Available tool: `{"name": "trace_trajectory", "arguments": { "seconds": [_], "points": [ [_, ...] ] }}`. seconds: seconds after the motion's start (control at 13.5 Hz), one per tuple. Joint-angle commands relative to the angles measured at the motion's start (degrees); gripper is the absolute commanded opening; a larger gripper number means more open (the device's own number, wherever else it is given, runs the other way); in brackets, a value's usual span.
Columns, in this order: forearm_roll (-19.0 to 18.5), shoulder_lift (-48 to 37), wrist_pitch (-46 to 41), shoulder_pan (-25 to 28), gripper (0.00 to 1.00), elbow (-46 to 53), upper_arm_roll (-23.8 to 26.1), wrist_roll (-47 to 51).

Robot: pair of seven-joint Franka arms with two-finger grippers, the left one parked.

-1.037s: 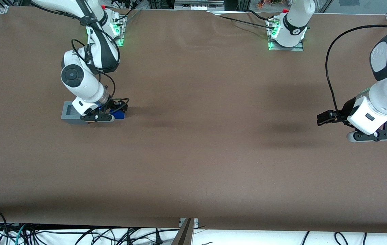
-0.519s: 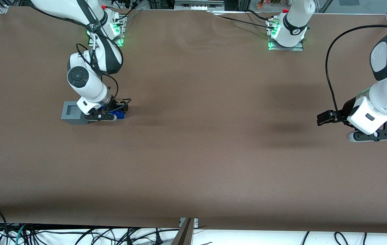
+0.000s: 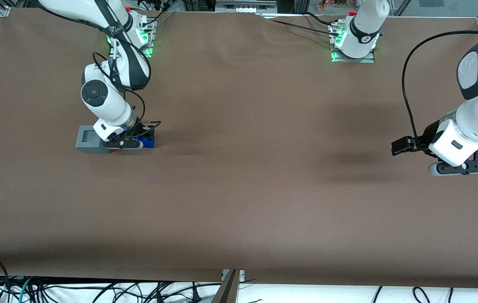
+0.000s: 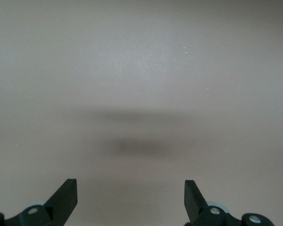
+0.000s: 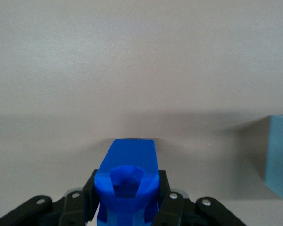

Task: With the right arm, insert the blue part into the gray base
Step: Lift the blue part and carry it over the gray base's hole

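Observation:
The blue part [image 3: 145,142] lies on the brown table beside the gray base [image 3: 88,139], on the side toward the parked arm's end. My right arm's gripper [image 3: 134,141] is low over the table and shut on the blue part. In the right wrist view the blue part [image 5: 127,176] sits between the two black fingers [image 5: 88,190], its hollow knob facing the camera, and my gripper [image 5: 126,190] clamps it on both sides. An edge of the gray base [image 5: 280,155] shows close beside it. The base's square socket [image 3: 88,135] faces up and is open.
The brown table cover [image 3: 239,189] stretches wide toward the parked arm's end. The working arm's mount with green lights [image 3: 142,35] stands at the table's back edge. Cables hang below the front edge [image 3: 96,290].
The right arm's wrist and elbow have shifted a little away from the front camera and are still moving. The gripper stays at the blue part, which has barely moved. The gray base has not moved.

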Motion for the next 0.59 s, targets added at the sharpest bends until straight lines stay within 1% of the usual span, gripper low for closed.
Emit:
{"name": "trace_trajectory", "arguments": {
  "seconds": [0.0,0.3,0.52],
  "points": [
    [-0.11,-4.41,-10.1,-0.02,0.28,4.11,-3.58,-4.16],
    [-0.02,-4.94,-23.38,-0.02,0.28,12.38,-11.57,-12.94],
    [-0.1,-5.73,-23.94,-0.02,0.26,11.79,-18.08,-18.83]
  ]
}}
